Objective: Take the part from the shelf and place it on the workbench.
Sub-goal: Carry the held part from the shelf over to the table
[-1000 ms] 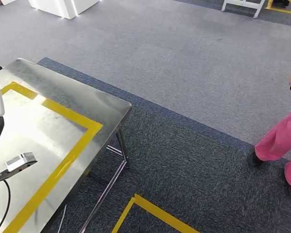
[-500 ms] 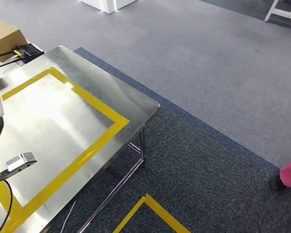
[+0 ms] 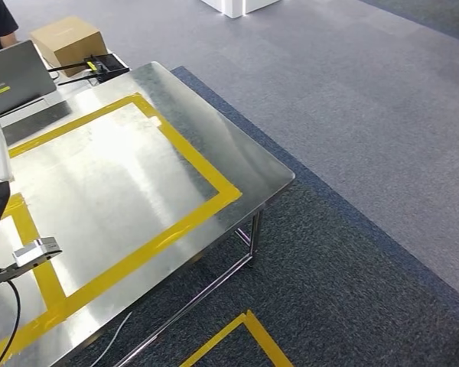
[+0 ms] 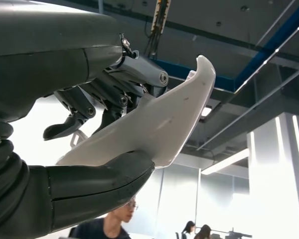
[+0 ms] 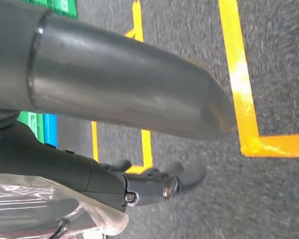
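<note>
grey carpet with yellow floor tape (image 3: 239, 336) runs round the steel workbench (image 3: 227, 145), and since a moment ago my head view has swung so the bench fills more of it; that's the robot turning, not the table moving. i judge we're nearly lined up to set down. left hand (image 4: 102, 119) grips the white part (image 4: 167, 114), held up off the bench. right hand (image 5: 148, 184) hangs over the floor, fingers extended, nothing visibly held. a laptop (image 3: 16, 76) and cardboard box (image 3: 68, 38) sit beyond the far edge.
</note>
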`<state>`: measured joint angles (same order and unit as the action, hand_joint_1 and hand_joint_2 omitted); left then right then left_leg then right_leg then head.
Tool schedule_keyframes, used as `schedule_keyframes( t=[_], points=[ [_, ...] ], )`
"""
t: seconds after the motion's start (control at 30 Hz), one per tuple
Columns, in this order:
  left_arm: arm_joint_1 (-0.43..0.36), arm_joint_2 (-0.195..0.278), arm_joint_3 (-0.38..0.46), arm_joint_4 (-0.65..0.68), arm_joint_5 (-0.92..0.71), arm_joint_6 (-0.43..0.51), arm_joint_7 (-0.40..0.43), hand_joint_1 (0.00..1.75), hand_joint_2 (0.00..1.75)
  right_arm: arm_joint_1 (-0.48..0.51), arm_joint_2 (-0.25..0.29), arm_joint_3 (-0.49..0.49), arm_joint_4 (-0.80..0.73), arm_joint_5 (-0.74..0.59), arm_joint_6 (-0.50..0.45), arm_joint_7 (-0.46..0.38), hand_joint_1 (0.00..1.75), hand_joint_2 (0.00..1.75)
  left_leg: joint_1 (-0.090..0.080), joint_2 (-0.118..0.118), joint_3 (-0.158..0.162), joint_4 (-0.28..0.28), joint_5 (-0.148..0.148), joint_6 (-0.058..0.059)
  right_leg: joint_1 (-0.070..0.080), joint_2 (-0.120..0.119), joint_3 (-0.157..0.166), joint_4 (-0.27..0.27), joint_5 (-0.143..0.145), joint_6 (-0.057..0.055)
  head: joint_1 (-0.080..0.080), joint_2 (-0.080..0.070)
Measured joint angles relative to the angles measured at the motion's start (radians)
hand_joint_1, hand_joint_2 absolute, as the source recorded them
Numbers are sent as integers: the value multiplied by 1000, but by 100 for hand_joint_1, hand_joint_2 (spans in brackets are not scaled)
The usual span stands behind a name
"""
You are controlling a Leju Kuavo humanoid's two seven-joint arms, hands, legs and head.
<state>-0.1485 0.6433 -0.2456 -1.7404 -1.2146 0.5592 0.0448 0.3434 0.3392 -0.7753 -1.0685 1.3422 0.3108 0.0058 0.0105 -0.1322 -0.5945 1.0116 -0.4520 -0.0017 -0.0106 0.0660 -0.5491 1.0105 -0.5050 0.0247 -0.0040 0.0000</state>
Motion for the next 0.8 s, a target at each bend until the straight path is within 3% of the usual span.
schedule_keyframes(
  t=[0.03,0.1,0.17,0.23,0.27,0.3,0.33,0.4,0.47,0.53,0.57,0.63,0.67,0.7,0.73,0.77,0.8],
  points=[
    [1,3,0,0,0,0,0,175,175,-2,1,-2,0,2,0,-1,0,0,1,-6,-2,0,0,-4,-2,-9,1,-2,2,-5,0,0],
    [-1,8,1,2,0,0,0,175,175,-6,3,-7,0,6,-1,-4,0,0,-1,30,-17,34,-23,-11,-4,-34,5,-10,5,-16,-4,0],
    [-5,10,0,3,0,0,0,175,175,-6,6,-11,1,8,-1,-6,0,0,-3,93,-65,141,-82,-19,-2,-62,8,-14,5,-25,-9,0],
    [-5,10,-3,5,0,-1,0,175,175,-6,8,-13,2,10,-1,-6,0,0,0,117,-118,261,-130,-24,2,-91,8,-14,2,-29,-9,0],
    [-4,10,-4,6,0,-2,0,175,175,-7,9,-14,2,11,-1,-6,0,0,0,120,-125,281,-129,-25,3,-106,9,-14,0,-30,-9,0],
    [-4,10,-5,7,0,-2,0,175,175,-8,9,-14,2,13,-1,-6,0,0,0,124,-112,259,-109,-24,4,-120,11,-14,-2,-30,-9,0],
    [-4,10,-5,8,0,-3,0,175,175,-8,9,-14,2,13,-1,-6,0,0,-1,135,-80,201,-75,-22,6,-133,14,-14,-4,-29,-10,0],
    [-6,10,-4,9,0,-3,0,175,175,-9,10,-14,2,14,-1,-6,0,0,-11,191,-7,62,-26,-9,11,-158,22,-13,-11,-24,-9,0],
    [-8,11,-3,9,1,-3,0,175,175,-10,10,-14,2,13,-1,-6,0,0,-22,226,21,3,-19,4,17,-181,26,-12,-16,-16,-8,0],
    [-7,13,-2,9,1,-3,0,175,175,-11,11,-14,2,13,-1,-6,0,0,-23,203,18,-2,-17,14,19,-204,32,-14,-21,-8,-8,0],
    [-6,14,-2,10,1,-3,0,175,175,-12,11,-14,2,12,-1,-6,0,0,-20,189,19,-5,-15,18,18,-196,31,-10,-28,-2,-8,0],
    [-8,15,-2,10,0,-2,0,175,175,-12,11,-14,2,12,-2,-6,0,0,-12,164,21,-12,-9,28,14,-136,4,53,-68,8,-4,0],
    [-8,15,-2,10,0,-2,0,175,175,-12,11,-14,2,11,-2,-6,0,0,-11,151,20,-12,-8,31,11,-100,-26,114,-98,11,-2,0],
    [-9,13,-4,11,0,-2,1,175,175,-11,11,-15,2,10,-3,-6,0,0,-10,138,19,-12,-7,33,9,-80,-62,185,-128,12,-1,0],
    [-7,11,-5,11,0,-2,1,175,175,-10,11,-16,2,8,-3,-5,0,0,-10,123,18,-11,-7,34,9,-72,-95,244,-145,14,0,0],
    [-6,10,-7,12,0,-2,1,175,175,-9,11,-17,2,7,-3,-4,0,0,-9,108,18,-11,-7,34,9,-69,-115,273,-144,14,0,0],
    [-5,8,-7,12,0,-2,1,175,175,-9,11,-17,2,7,-3,-4,0,0,-9,93,19,-11,-7,34,8,-67,-117,263,-123,14,0,0]
  ],
)
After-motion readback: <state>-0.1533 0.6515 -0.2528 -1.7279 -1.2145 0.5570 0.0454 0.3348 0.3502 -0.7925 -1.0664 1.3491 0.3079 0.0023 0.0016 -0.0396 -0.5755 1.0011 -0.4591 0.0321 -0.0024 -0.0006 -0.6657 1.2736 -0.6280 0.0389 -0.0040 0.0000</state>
